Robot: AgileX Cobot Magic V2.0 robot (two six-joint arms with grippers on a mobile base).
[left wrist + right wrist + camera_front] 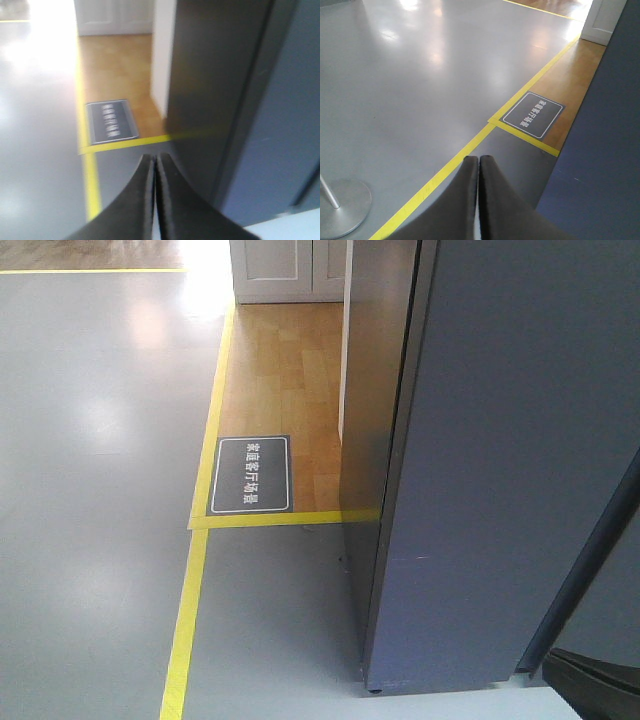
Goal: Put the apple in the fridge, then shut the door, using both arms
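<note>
**Both hands clenched and empty beside the dark grey fridge**

The tall dark grey fridge stands to the right of both hands and ahead of them, its long axis upright. In the front view a narrow dark grey panel, apparently the door, stands edge-on just left of the broad matte face, with a white strip along its far edge. Whether it is ajar or shut cannot be told from here.

The left hand has its two black tapered fingers pressed together, gripping nothing; the dark panel edge lies just ahead and to its right. The right hand is clenched the same way and empty, the fridge's flat grey side close on its right. Judging by this, the left hand seems nearer the door's edge.

The small red apple appears in no view; its place cannot be told.

The glossy grey floor carries yellow tape lines, a dark rectangular floor sign and a wood-plank patch. A round metal stand base sits left of the right hand.
</note>
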